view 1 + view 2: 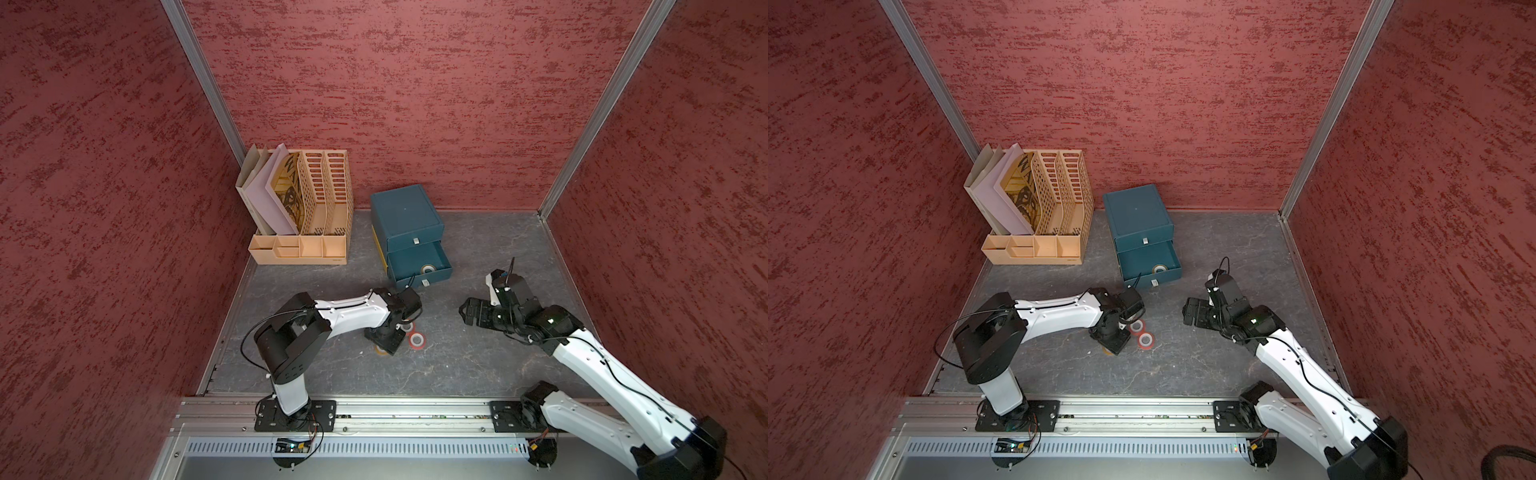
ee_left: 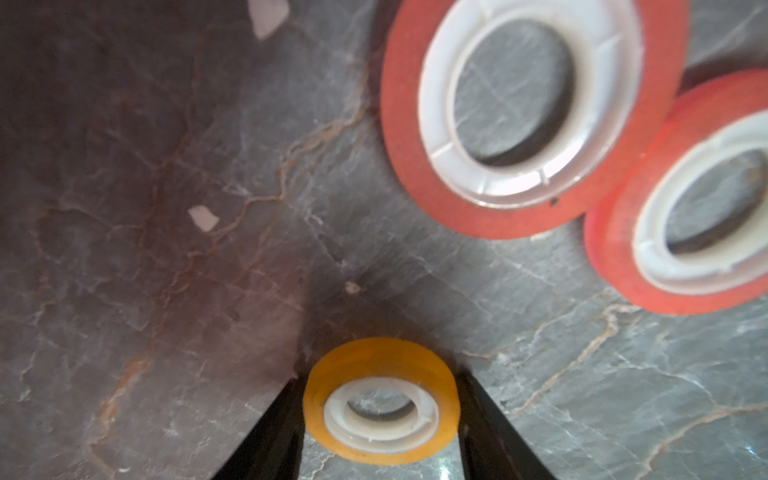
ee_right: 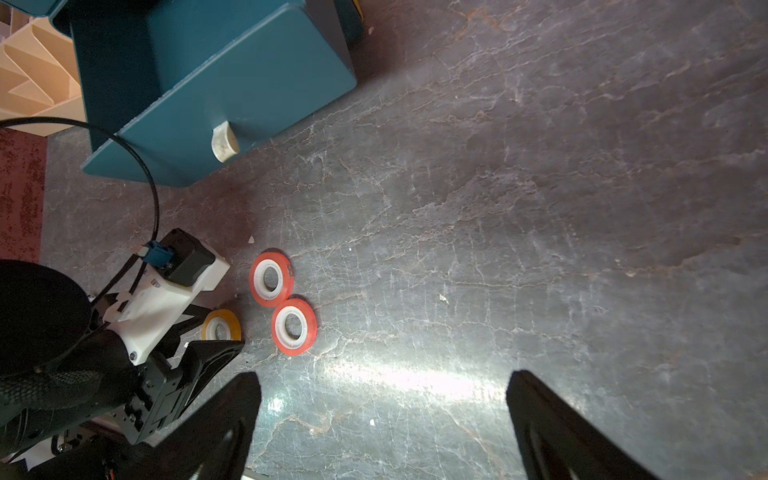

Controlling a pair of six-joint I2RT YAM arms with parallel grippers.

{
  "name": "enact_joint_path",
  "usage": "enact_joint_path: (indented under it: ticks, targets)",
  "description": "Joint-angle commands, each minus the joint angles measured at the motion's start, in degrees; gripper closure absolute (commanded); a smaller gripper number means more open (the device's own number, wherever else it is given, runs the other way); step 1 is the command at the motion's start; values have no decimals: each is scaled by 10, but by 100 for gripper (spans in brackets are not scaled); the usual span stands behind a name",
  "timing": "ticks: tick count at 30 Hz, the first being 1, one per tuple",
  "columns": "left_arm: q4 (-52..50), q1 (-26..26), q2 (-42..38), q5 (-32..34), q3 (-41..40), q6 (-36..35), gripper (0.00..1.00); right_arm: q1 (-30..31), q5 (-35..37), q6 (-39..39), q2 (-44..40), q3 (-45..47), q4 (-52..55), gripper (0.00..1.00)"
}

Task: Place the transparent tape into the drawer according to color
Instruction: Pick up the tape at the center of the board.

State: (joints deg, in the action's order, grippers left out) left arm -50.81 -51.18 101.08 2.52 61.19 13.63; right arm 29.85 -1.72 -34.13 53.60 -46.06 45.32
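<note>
Straddling the orange roll [image 2: 380,353] with my left end effector [image 2: 379,377], I have one finger at each side of it, right at its rim; whether they pinch it yet I cannot tell. It lies flat on the bench [image 2: 166,249], near a red roll [image 2: 399,137] that touches a second red roll [image 2: 611,249]. I judge the step in hand to be picking up the orange one. Next comes a firm squeeze, a straight lift, then a carry to the open lower drawer [image 1: 440,259], where one roll [image 1: 427,269] already lies, seemingly the same colour. My right end effector [image 3: 382,378] hangs empty, jaws wide apart.
</note>
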Motion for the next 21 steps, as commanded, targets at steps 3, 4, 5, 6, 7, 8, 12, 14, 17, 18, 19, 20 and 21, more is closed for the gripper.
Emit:
enact_joint_path:
  ticks: [3,4,5,6,7,8,12,14,17,18,19,20,21]
  targets:
    - [-23,2,-1,36,5,1,53,-7,9,-3,-1,0,-4,1]
    - [-25,2,-3,36,5,1,53,-7,9,-2,-1,-1,-4,1]
    - [-28,2,-5,37,7,1,53,-7,8,-2,-1,0,-4,1]
    - [-31,3,-8,38,9,1,53,-7,8,-2,-1,0,-4,1]
    - [-34,3,-11,39,11,0,53,-7,8,-3,-1,1,-5,1]
    - [-39,3,-14,40,14,0,53,-8,9,-2,-1,0,-5,1]
    - [-58,6,-28,42,30,-4,53,-8,8,-3,-2,1,-6,2]
    - [-66,6,-35,44,37,-7,53,-8,8,-3,-3,1,-5,1]
    - [-78,7,-45,46,50,-9,53,-8,9,-3,-5,1,-5,2]
    - [-82,7,-49,47,55,-9,53,-8,8,-3,-6,2,-4,2]
    - [-85,8,-52,48,58,-9,53,-8,9,-3,-7,2,-3,2]
    - [-90,8,-56,48,62,-10,53,-8,8,-3,-8,2,-3,2]
    - [-95,8,-58,48,68,-9,54,-8,9,-3,-9,3,-3,2]
